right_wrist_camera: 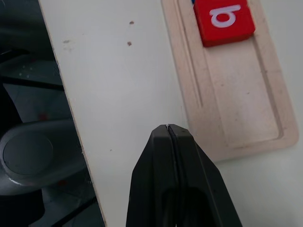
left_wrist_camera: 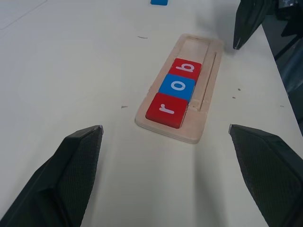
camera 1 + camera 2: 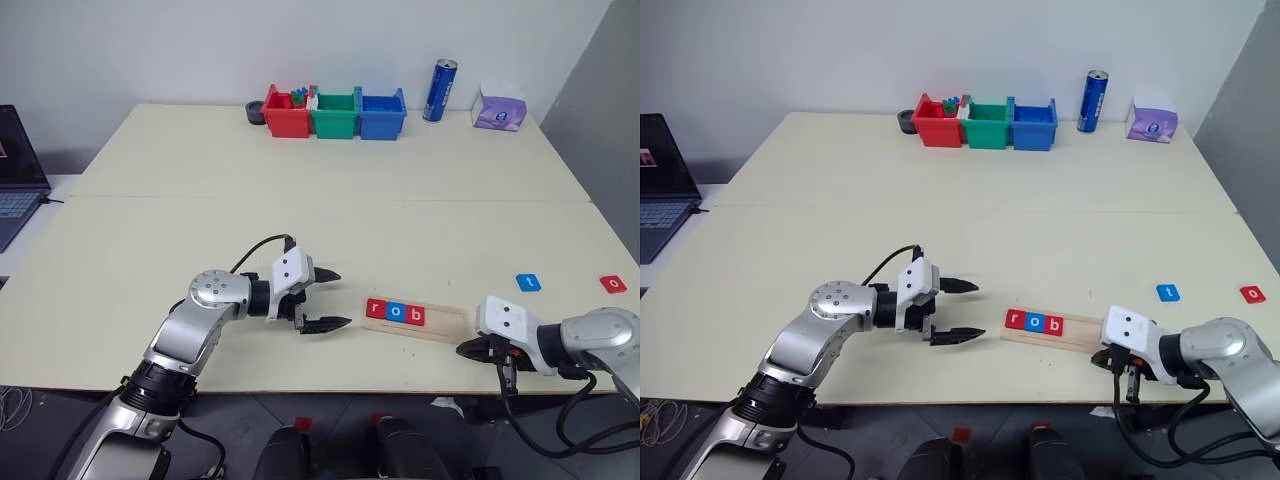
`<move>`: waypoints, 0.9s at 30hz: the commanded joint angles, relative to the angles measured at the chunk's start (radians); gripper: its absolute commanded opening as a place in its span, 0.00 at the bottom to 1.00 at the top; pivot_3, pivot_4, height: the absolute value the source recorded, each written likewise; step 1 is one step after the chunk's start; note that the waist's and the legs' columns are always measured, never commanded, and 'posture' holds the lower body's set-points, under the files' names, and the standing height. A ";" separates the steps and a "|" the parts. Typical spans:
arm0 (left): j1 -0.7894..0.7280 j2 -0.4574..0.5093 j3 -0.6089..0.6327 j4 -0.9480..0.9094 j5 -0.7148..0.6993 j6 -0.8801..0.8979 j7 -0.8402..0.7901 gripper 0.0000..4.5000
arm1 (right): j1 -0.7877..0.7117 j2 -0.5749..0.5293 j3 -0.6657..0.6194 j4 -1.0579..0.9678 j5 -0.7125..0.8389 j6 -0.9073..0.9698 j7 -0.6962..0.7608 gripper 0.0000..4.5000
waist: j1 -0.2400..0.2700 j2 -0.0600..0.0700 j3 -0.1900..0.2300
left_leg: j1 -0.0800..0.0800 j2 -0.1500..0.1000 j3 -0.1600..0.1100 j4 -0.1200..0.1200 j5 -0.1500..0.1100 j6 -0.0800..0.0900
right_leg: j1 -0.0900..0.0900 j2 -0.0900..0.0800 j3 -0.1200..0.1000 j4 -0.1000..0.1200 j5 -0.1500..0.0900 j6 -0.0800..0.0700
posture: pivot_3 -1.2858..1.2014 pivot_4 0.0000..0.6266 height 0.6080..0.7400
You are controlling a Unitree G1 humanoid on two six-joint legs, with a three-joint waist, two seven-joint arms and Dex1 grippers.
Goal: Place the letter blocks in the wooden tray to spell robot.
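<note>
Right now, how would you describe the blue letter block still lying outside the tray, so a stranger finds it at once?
Start at the wooden tray near the table's front edge, then look toward the robot's right. Two loose tiles lie there; the blue t block is the one nearer the tray, while its neighbour, the red o block, lies farther out.

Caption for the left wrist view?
Open left gripper faces the wooden tray holding letter blocks r, o, b.

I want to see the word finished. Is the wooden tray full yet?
Not full. The wooden tray holds three letter blocks, r, o and b. Its right end is bare, and the blue t and red o lie on the table.
</note>
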 commanded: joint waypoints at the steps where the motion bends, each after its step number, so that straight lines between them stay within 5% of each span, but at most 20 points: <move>1: -0.015 0.001 0.012 -0.024 -0.006 -0.012 0.000 1.00 | -0.017 0.007 0.024 0.019 -0.029 -0.030 -0.018 0.01 | 0.001 0.000 0.000 | 0.000 0.000 0.000 0.000 0.000 0.000 | 0.000 0.000 0.000 0.000 0.000 0.000 | 0.52 0.24 1.00; 19: -0.013 -0.001 0.009 -0.049 -0.010 0.008 0.016 1.00 | -0.062 0.023 0.002 0.071 -0.017 -0.053 -0.011 0.01 | 0.003 0.000 0.000 | 0.000 0.000 0.000 0.000 0.000 0.000 | 0.000 0.000 0.000 0.000 0.002 -0.004 | 0.52 0.24 1.00; 27: -0.016 -0.007 0.023 -0.055 -0.022 0.022 0.032 1.00 | -0.014 0.020 -0.259 0.062 0.125 0.019 -0.014 0.01 | 0.004 0.000 0.000 | -0.001 0.000 0.000 0.000 0.000 0.000 | 0.000 0.000 0.000 0.000 0.003 -0.004 | 0.52 0.24 1.00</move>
